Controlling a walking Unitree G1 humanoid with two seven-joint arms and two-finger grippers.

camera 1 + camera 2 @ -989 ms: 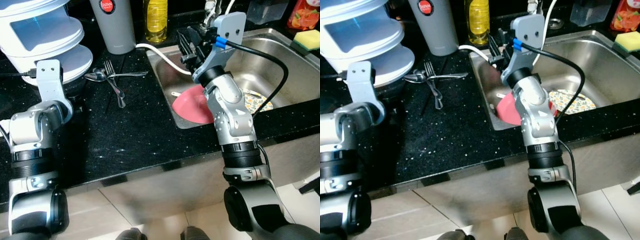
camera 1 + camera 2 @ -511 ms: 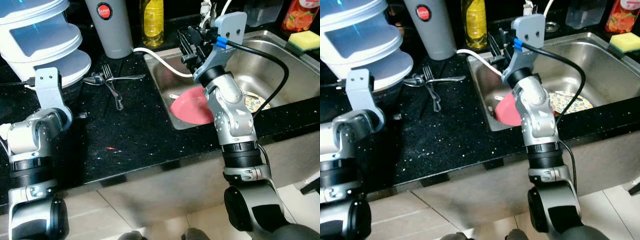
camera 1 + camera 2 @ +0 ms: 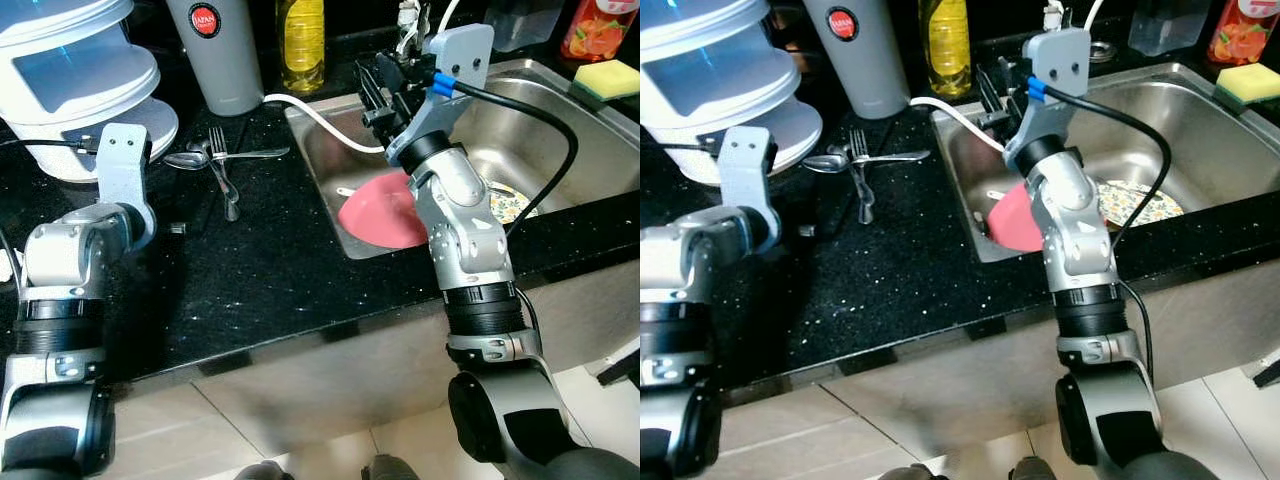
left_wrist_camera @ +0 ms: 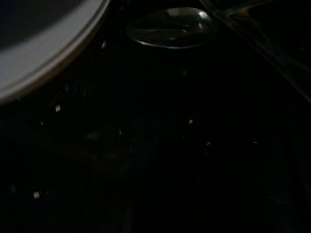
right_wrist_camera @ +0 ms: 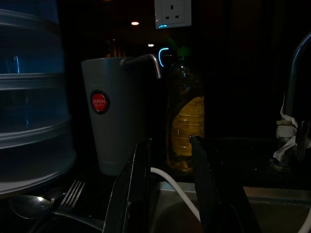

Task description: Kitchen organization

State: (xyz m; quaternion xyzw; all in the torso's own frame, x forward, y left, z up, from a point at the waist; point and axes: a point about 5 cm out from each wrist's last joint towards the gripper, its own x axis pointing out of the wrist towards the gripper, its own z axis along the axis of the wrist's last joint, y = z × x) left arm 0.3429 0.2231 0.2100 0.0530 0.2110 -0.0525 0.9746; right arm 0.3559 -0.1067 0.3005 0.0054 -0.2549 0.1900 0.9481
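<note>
A pink plate (image 3: 378,212) leans inside the steel sink (image 3: 560,110), beside a patterned plate (image 3: 512,205) on the sink floor. My right gripper (image 3: 382,88) hovers over the sink's back left corner, open, with nothing between its fingers (image 5: 135,189). A fork and two spoons (image 3: 186,158) lie on the black counter (image 3: 260,270) left of the sink. My left arm (image 3: 80,245) is low over the counter just left of the cutlery. Its wrist view is dark and shows a spoon (image 4: 170,26) close ahead.
A white stacked steamer (image 3: 70,70) stands at the back left. A grey jug (image 3: 215,50) and a yellow bottle (image 3: 300,40) stand behind the cutlery. A white cable (image 3: 320,115) crosses the sink's corner. A yellow sponge (image 3: 608,78) lies at the far right.
My left arm has swung to the right and forward, nearer the spoons and fork. The right arm has held its place over the sink.
</note>
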